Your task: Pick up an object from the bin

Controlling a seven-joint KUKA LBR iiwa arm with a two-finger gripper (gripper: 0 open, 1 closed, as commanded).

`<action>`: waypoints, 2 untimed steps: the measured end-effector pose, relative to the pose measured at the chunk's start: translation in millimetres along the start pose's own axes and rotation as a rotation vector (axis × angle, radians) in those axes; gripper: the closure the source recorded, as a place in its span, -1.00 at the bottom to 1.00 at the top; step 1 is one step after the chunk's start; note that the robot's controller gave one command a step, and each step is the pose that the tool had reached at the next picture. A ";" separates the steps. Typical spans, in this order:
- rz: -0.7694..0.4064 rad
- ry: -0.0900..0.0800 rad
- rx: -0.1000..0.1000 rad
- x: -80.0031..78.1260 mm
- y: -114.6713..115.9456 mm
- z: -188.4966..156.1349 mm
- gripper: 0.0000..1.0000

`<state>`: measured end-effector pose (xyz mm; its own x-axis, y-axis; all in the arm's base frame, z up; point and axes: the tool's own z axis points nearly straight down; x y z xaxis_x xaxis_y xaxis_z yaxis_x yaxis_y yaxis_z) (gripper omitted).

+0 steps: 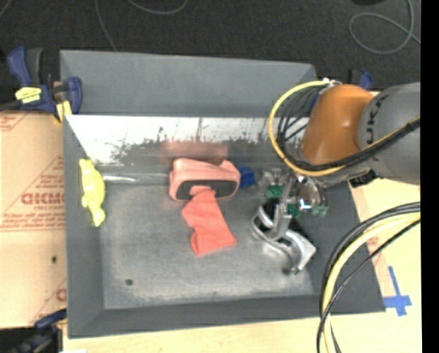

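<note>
My gripper (284, 206) hangs low at the right side of the bin, its shiny silver metal fingers curved and clamp-like in shape. To the left of the gripper lies a small blue thing (247, 176), right beside a pink dispenser-shaped object (202, 178) with a dark slot. A salmon-red cloth-like piece (208, 225) lies just below the pink object, left of the silver fingers.
A yellow toy-like thing (92, 190) lies against the bin's left wall. The arm with its orange cover and looped cables reaches in over the right rim. Bare bin floor stretches along the front and at the lower left.
</note>
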<state>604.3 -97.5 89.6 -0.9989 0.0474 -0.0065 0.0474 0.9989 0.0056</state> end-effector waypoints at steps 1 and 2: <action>-0.082 0.003 -0.016 -4.1 -5.2 3.0 -1.00; -0.341 -0.003 -0.033 -3.9 0.0 5.5 -1.00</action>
<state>608.3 -97.7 84.1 -0.9570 -0.2896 -0.0169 -0.2900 0.9564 0.0346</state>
